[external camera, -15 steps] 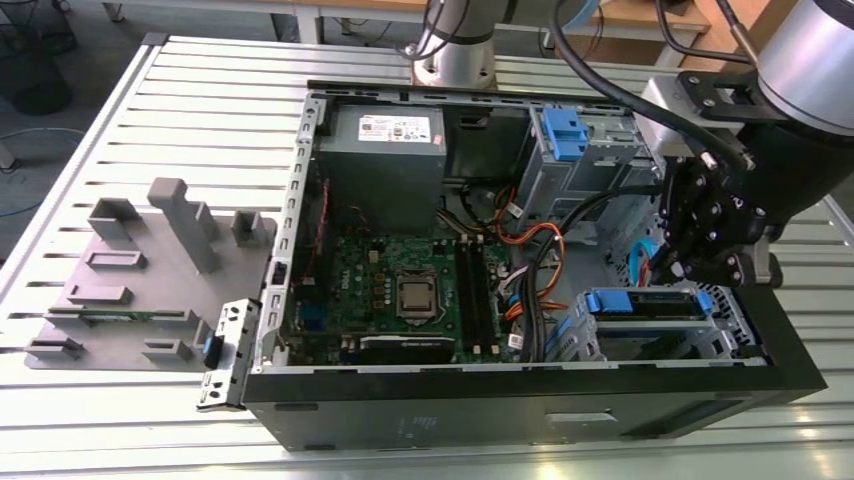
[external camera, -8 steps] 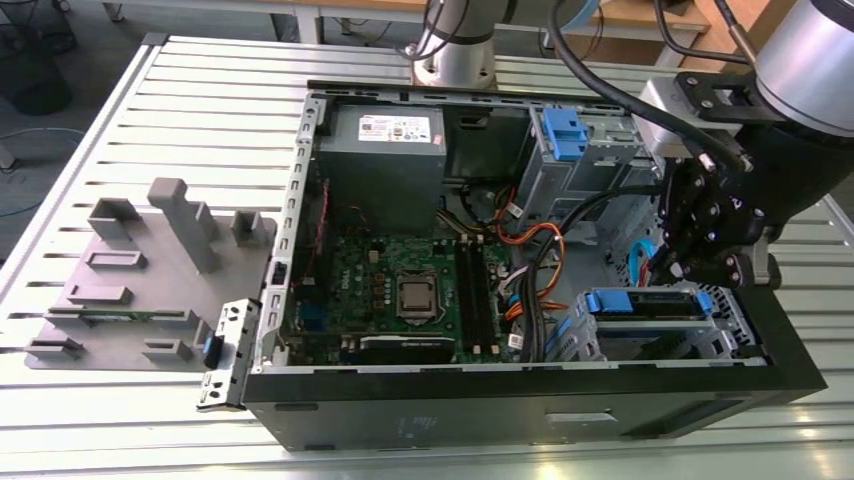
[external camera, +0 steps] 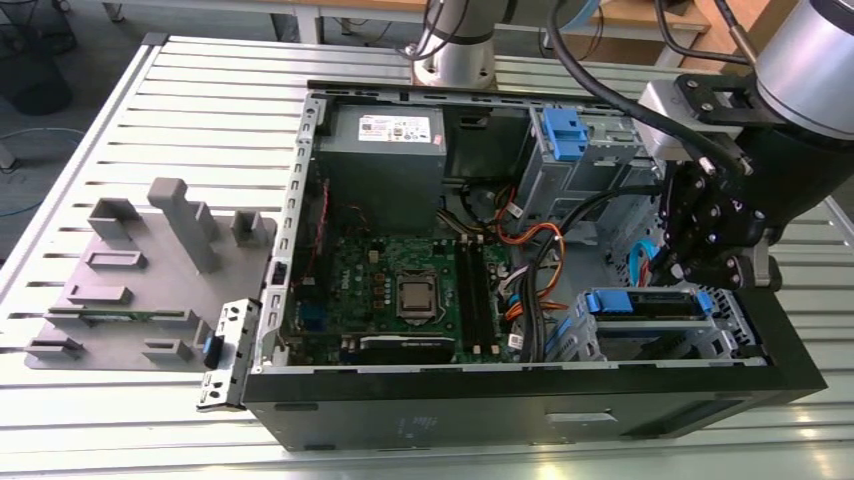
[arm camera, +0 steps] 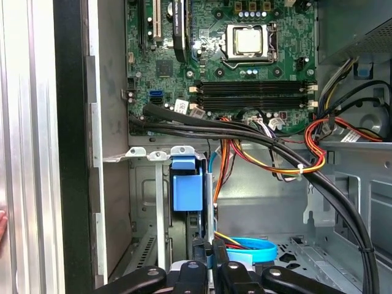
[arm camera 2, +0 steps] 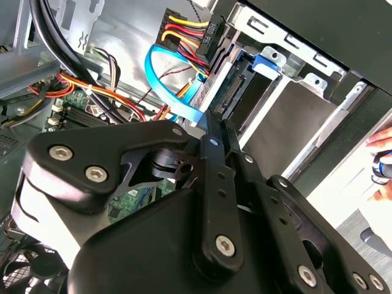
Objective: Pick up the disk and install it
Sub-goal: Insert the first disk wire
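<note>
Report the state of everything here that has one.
Case, open, side panel off.
Disk, in the case's corner bay, blue rails on.
Gripper, down inside the case at the disk.
Processor, bare, no cooler on it.
Memory slots, empty.

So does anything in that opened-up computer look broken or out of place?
Nothing looks broken or spilled. The case lies open on its side, the cables run loose but bundled over the green board, and the claw hangs above the blue-railed drive bay.
</note>
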Controlling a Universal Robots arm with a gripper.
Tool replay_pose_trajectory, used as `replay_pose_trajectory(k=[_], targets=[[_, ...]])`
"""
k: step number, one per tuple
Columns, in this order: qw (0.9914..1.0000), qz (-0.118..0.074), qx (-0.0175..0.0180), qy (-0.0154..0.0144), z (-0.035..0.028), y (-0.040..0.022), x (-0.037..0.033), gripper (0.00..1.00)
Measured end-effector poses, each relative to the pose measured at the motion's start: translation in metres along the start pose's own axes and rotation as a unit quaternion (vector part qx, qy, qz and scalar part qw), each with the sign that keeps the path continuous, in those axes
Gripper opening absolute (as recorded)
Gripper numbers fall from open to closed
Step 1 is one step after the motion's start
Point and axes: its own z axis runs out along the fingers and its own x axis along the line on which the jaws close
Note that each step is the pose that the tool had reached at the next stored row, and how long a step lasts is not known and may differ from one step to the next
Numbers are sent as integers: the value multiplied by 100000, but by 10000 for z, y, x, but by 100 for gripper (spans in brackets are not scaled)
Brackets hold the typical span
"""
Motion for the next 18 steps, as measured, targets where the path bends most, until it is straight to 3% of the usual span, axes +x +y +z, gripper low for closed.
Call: replay_pose_trajectory(k=[18], targets=[[100000,2,-1,-4,30,-1,37,16]])
